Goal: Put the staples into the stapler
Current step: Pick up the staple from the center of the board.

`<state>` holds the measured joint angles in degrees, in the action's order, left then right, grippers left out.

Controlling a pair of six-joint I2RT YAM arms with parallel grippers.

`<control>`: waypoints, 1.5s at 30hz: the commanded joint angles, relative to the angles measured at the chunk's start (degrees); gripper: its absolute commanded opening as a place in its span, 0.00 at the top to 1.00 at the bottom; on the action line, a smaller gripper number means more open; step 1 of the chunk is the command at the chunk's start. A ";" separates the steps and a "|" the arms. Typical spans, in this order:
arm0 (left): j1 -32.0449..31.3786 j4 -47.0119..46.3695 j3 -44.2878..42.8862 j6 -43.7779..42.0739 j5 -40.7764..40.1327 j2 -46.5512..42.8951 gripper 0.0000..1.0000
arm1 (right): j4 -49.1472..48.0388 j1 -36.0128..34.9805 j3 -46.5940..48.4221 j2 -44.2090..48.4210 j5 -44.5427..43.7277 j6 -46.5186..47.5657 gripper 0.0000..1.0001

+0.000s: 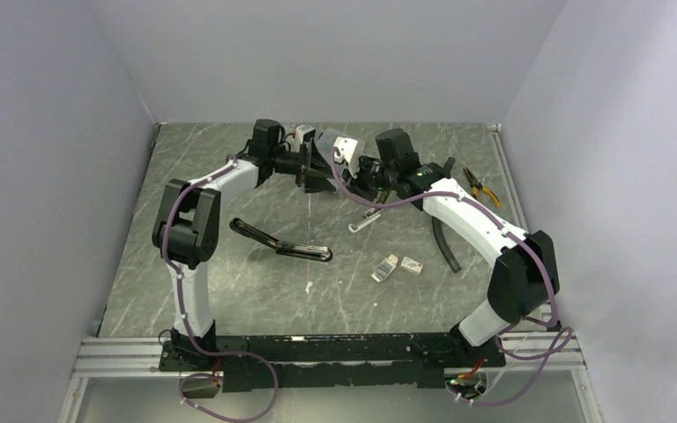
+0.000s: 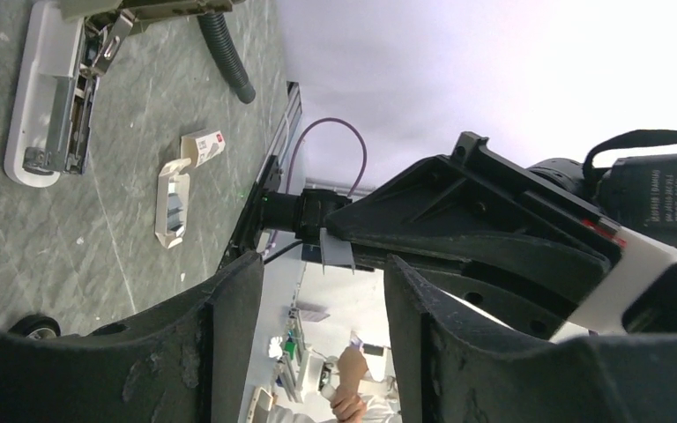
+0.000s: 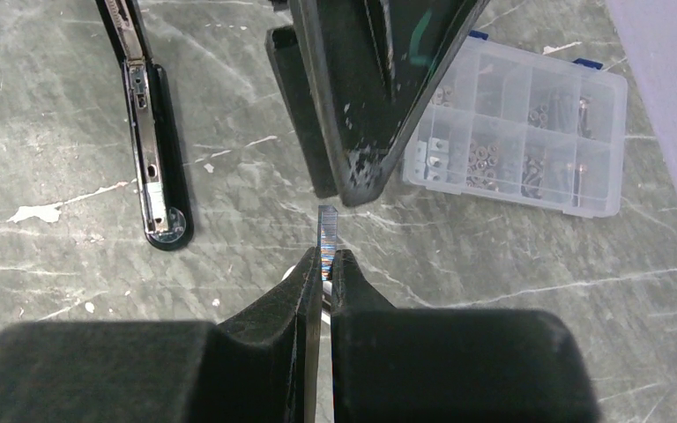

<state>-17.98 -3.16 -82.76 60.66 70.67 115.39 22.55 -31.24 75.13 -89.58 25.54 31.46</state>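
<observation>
Silvery staples [image 3: 326,231], one short strip, are pinched on edge by the closed right gripper [image 3: 324,260], in the air facing the left gripper [image 2: 322,273], whose jaws stand apart just off the strip's free end. A clean handover likely needs those jaws square on the strip's flat sides before the right lets go. Below lies a grey-green marbled table [image 1: 229,291] with the black stapler [image 3: 152,159] open, between plain pale walls [image 1: 317,53].

Shiny metal staples [image 3: 327,231], glossy black stapler [image 3: 152,132], clear plastic case [image 3: 520,123]
</observation>
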 commanded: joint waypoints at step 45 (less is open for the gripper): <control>-3.25 2.26 -1.18 -6.98 1.18 2.54 0.97 | -0.06 -0.90 0.37 -1.32 0.66 0.27 0.67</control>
<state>-20.80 -2.37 -82.72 59.92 70.78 117.97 23.03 -31.88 74.83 -91.72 23.68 31.88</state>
